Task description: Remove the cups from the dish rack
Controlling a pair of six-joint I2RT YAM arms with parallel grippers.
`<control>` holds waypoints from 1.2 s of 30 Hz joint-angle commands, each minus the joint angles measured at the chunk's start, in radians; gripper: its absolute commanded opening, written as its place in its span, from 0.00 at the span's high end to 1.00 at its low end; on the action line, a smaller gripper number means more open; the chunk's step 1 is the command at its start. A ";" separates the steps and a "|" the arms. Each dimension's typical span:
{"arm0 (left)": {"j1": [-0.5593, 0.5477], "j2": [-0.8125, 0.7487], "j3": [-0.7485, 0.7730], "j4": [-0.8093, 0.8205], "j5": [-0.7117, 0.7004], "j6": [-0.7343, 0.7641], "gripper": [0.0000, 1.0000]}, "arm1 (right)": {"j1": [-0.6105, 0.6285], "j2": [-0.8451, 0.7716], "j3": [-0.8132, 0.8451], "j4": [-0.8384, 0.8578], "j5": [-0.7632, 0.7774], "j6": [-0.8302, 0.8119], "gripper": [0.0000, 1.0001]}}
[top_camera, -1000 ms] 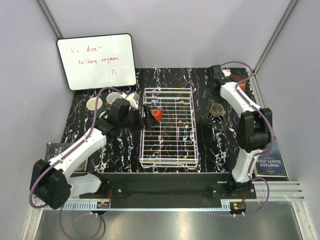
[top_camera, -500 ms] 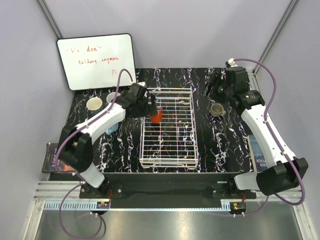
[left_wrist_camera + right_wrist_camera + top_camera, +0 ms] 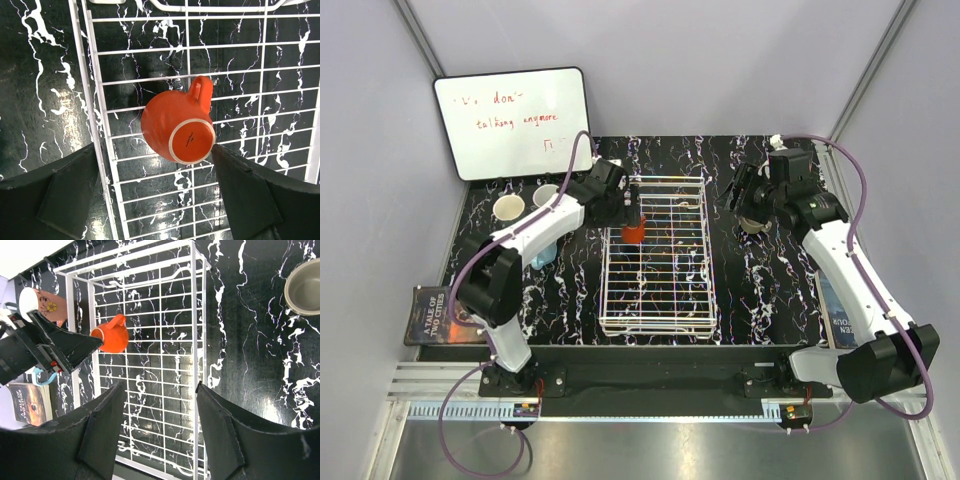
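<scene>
Bearing the dish rack, a black white-veined tabletop meets grey walls.

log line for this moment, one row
left claw: open over orange mug | mug: upside down in rack | right claw: open, empty | phase: pre-grasp

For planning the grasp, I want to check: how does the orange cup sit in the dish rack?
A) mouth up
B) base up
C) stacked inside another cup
B: in the left wrist view the orange cup shows its ringed base upward, resting on the dish rack.
</scene>
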 commanded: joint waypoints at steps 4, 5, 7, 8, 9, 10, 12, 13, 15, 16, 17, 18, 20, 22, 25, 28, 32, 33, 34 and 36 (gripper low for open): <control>-0.055 -0.046 0.070 0.015 -0.058 0.021 0.05 | 0.004 -0.024 -0.026 0.025 -0.032 -0.008 0.34; -0.067 -0.059 0.070 0.016 -0.094 0.013 0.05 | 0.004 -0.024 -0.031 0.025 -0.033 -0.006 0.34; -0.088 -0.103 0.061 0.015 -0.172 -0.004 0.05 | 0.004 -0.026 -0.038 0.028 -0.033 -0.007 0.34; -0.099 -0.117 0.057 0.015 -0.205 -0.009 0.05 | 0.004 -0.029 -0.040 0.028 -0.035 -0.007 0.34; -0.107 -0.141 0.056 0.013 -0.237 -0.010 0.05 | 0.004 -0.029 -0.046 0.028 -0.035 -0.006 0.34; -0.119 -0.151 0.056 0.010 -0.292 -0.013 0.05 | 0.004 -0.031 -0.047 0.028 -0.036 -0.004 0.34; -0.130 -0.177 0.050 0.000 -0.381 -0.021 0.05 | 0.004 -0.031 -0.051 0.029 -0.038 -0.006 0.34; -0.139 -0.183 0.048 -0.004 -0.411 -0.022 0.05 | 0.004 -0.034 -0.051 0.029 -0.039 -0.004 0.34; -0.141 -0.203 0.044 -0.014 -0.451 -0.030 0.04 | 0.002 -0.037 -0.049 0.029 -0.039 -0.006 0.34; -0.141 -0.207 0.041 -0.013 -0.458 -0.029 0.04 | 0.004 -0.038 -0.051 0.029 -0.041 -0.007 0.34; -0.141 -0.208 0.040 -0.008 -0.446 -0.019 0.04 | 0.004 -0.040 -0.051 0.029 -0.041 -0.007 0.34; -0.141 -0.201 0.047 -0.004 -0.413 0.002 0.04 | 0.004 -0.041 -0.055 0.029 -0.038 -0.009 0.33; -0.144 -0.166 0.059 -0.008 -0.382 0.016 0.05 | 0.005 -0.044 -0.060 0.029 -0.033 -0.009 0.34; -0.144 -0.146 0.056 -0.008 -0.334 0.017 0.05 | 0.004 -0.047 -0.064 0.029 -0.035 -0.009 0.34; -0.153 -0.106 0.053 -0.007 -0.303 0.013 0.05 | 0.004 -0.055 -0.070 0.028 -0.036 -0.006 0.34; -0.158 -0.079 0.057 -0.002 -0.291 0.011 0.06 | 0.002 -0.060 -0.075 0.028 -0.033 -0.009 0.34; -0.165 -0.056 0.070 0.012 -0.285 0.021 0.06 | 0.005 -0.064 -0.084 0.025 -0.030 -0.009 0.34; -0.165 -0.050 0.074 0.012 -0.280 0.021 0.06 | 0.004 -0.066 -0.084 0.025 -0.030 -0.011 0.34; -0.164 -0.034 0.079 0.013 -0.277 0.021 0.06 | 0.004 -0.066 -0.086 0.025 -0.030 -0.011 0.33; -0.164 -0.019 0.083 0.015 -0.268 0.022 0.06 | 0.004 -0.063 -0.084 0.023 -0.029 -0.015 0.34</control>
